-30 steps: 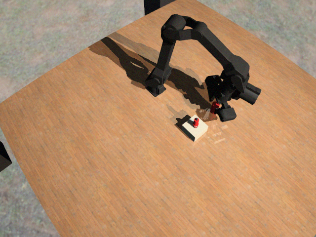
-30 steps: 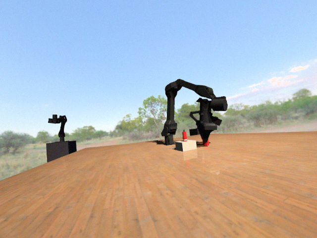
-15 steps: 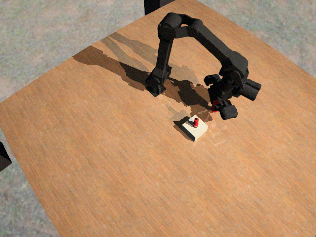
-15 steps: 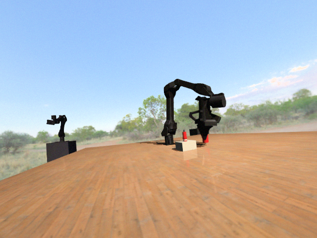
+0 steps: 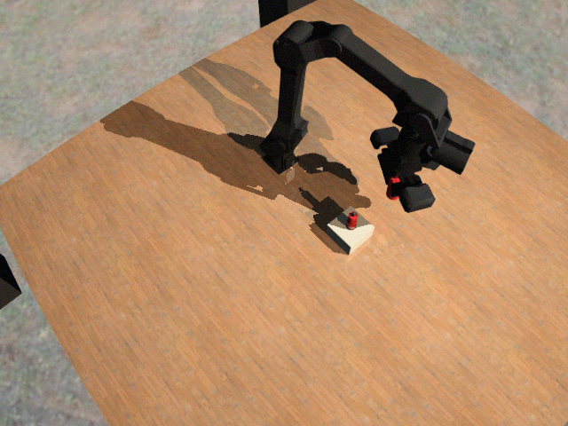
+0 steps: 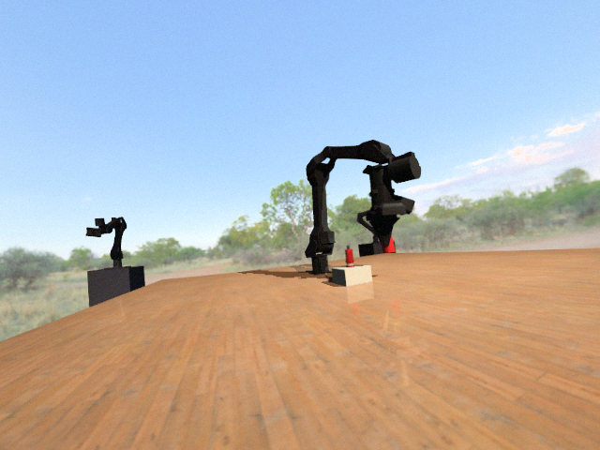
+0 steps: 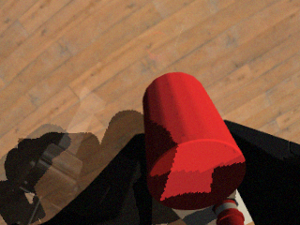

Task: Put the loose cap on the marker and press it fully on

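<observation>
Place: outdoors, open scrubland; no. of walls or ceiling in view: 0
Sky: blue, w/ a few pinkish clouds low on the right in the ext. view
Plants: green trees & bushes (image 6: 289, 205) along the horizon, blurry
Ground: patchy grass & bare dirt past the counter's edges, top view
Counter: wood-plank top (image 5: 229, 320) (image 6: 291, 378) (image 7: 94, 37), sunlit, w/ hard shadows
Off the counter's left edge, ext. view: dark box (image 6: 107, 286) w/ a small black robot arm (image 6: 117, 242) on it

Gripper (image 5: 396, 184) (image 6: 386, 237) (image 7: 181, 137) and red cap (image 5: 390, 188) (image 6: 389, 245) (image 7: 183, 108) in it now higher in the exterior frame, arm's shadow (image 5: 183, 138) reaching more to left in the top frame, darkening also part of the block (image 5: 355, 238) (image 6: 358, 276) (image 7: 243, 206).
</observation>
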`<control>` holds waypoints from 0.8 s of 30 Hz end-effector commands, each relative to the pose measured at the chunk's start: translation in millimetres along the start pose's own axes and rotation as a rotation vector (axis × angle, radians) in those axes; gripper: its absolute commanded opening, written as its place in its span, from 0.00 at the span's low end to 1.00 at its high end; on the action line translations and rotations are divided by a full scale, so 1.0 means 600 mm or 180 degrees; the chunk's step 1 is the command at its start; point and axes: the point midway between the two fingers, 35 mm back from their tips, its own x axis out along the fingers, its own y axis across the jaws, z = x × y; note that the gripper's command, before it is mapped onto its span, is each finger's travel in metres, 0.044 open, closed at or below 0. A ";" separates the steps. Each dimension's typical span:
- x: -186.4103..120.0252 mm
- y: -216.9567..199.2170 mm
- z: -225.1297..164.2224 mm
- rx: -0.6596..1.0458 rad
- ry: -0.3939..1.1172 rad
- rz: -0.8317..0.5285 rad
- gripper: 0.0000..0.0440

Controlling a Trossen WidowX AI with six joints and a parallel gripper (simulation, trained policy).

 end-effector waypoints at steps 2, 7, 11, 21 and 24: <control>-0.022 -0.014 -0.014 0.0051 -0.0027 -0.0045 0.14; -0.040 -0.026 -0.034 0.0128 -0.0039 -0.0044 0.13; -0.052 -0.032 -0.051 0.0195 -0.0033 -0.0032 0.12; -0.069 -0.048 -0.105 0.0399 0.0001 0.0017 0.09; -0.073 -0.052 -0.122 0.0466 0.0010 0.0033 0.07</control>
